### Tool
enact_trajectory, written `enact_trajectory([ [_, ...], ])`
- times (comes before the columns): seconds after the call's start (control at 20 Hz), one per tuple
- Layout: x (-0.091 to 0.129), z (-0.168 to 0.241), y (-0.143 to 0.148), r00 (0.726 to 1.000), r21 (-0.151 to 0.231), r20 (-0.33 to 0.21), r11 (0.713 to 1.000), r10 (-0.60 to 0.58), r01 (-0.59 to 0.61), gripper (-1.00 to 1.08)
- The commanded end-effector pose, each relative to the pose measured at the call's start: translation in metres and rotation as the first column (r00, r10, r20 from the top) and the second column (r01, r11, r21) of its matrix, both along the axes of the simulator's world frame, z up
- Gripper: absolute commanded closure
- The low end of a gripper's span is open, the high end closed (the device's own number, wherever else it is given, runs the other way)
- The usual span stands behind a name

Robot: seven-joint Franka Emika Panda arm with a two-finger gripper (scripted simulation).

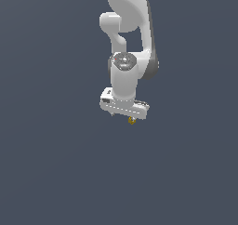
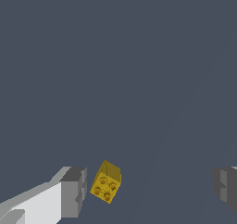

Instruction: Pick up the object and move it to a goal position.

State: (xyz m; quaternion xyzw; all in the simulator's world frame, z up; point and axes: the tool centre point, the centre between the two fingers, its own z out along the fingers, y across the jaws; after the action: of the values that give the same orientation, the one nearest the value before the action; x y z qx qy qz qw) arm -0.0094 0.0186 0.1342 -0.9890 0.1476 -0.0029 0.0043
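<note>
One yellow studded block point(image 2: 106, 182) – no lettering readable | hand point(image 2: 148, 190) released – fingers point(image 2: 74, 190) spread, block near one

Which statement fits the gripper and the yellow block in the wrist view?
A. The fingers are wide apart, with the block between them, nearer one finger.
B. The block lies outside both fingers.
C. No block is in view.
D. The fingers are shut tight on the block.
A: the gripper is open, and the yellow block sits in the gap, close beside one finger and far from the other.
</note>
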Motion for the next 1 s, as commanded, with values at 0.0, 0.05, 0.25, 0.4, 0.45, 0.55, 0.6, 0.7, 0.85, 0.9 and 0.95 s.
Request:
enact_trajectory([
  [0.0, -0.004, -0.007, 0.008, 0.998, 0.001, -0.002, 0.998, -0.056, 0.056, -0.92],
  [0.05, -0.006, -0.01, 0.011, 0.997, 0.001, -0.002, 0.997, -0.078, 0.078, -0.92],
  [0.25, -0.014, -0.022, 0.023, 0.986, 0.001, -0.004, 0.986, -0.166, 0.166, -0.92],
  [0.4, -0.019, -0.03, 0.031, 0.973, 0.0, -0.006, 0.973, -0.231, 0.231, -0.92],
  [0.45, -0.021, -0.033, 0.034, 0.967, 0.0, -0.006, 0.967, -0.253, 0.253, -0.92],
  [0.55, -0.026, -0.038, 0.04, 0.955, -0.001, -0.007, 0.955, -0.296, 0.296, -0.92],
  [0.6, -0.028, -0.041, 0.042, 0.949, -0.002, -0.007, 0.949, -0.316, 0.316, -0.92],
  [0.7, -0.031, -0.045, 0.047, 0.936, -0.003, -0.008, 0.936, -0.352, 0.352, -0.92],
  [0.85, -0.036, -0.051, 0.052, 0.917, -0.004, -0.008, 0.917, -0.398, 0.398, -0.92],
  [0.9, -0.038, -0.053, 0.054, 0.911, -0.005, -0.008, 0.912, -0.411, 0.411, -0.92],
  [0.95, -0.039, -0.054, 0.055, 0.906, -0.005, -0.008, 0.906, -0.423, 0.423, -0.92],
])
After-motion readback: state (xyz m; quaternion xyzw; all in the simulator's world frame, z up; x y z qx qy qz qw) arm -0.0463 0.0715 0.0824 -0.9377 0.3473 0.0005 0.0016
